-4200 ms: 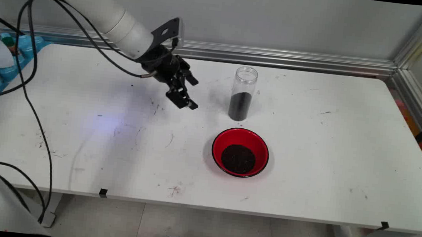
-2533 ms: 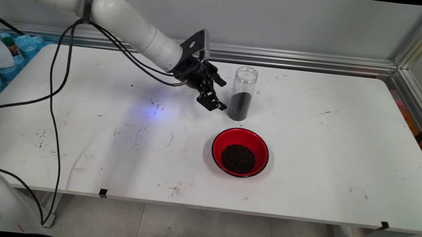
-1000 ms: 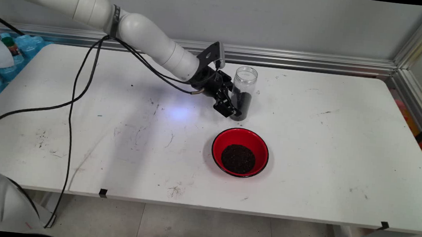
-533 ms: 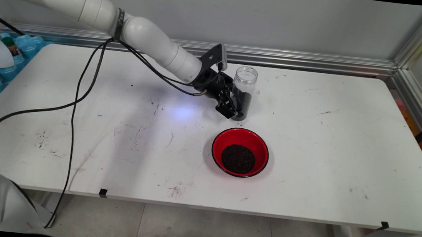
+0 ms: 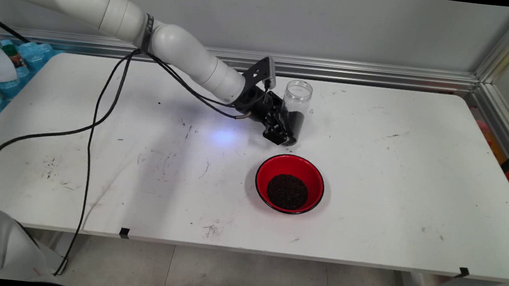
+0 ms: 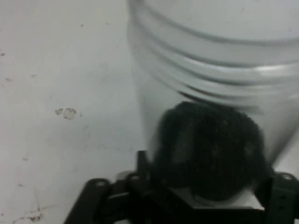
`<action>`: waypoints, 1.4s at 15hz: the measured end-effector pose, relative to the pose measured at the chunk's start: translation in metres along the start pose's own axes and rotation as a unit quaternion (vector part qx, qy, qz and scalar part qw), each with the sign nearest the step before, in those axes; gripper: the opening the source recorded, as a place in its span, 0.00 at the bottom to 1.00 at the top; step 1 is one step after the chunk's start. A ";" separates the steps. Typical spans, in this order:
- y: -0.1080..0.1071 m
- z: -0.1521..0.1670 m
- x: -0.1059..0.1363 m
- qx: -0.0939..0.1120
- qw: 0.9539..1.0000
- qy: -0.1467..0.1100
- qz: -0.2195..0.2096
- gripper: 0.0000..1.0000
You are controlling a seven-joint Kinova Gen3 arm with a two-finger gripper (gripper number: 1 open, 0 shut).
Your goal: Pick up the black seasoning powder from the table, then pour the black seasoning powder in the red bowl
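Item: clear jar (image 5: 296,107), lidless, upright, lower part filled with dark granules (image 6: 210,149). Location: upper middle of the main view, standing on the white bench (image 5: 396,175), back from the near edge. In the hand view it fills the upper right, its ribbed neck uppermost.

Item: my fingers (image 5: 284,128). They sit low against the jar's left side, at the level of the dark fill, one to either side of the base. The hold looks low so that the weighted part is what I bracket. Whether they are clenched on the jar or merely flanking it, I cannot tell: the contact is hidden behind the jar and my own linkage.

Item: red bowl (image 5: 290,184), black-rimmed, with a mound of the same dark granules at its centre. Location: just below the jar in the main view, apart from it, not touching.

Item: black cables (image 5: 94,113), hanging from my arm at left.
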 end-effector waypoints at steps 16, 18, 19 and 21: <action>0.005 -0.023 0.022 -0.002 1.000 -0.002 0.016 0.00; 0.006 -0.030 0.028 -0.001 1.000 -0.002 0.021 0.00; 0.006 -0.034 0.033 -0.002 1.000 -0.002 0.027 0.00; 0.008 -0.043 0.041 -0.003 0.999 -0.003 0.036 0.00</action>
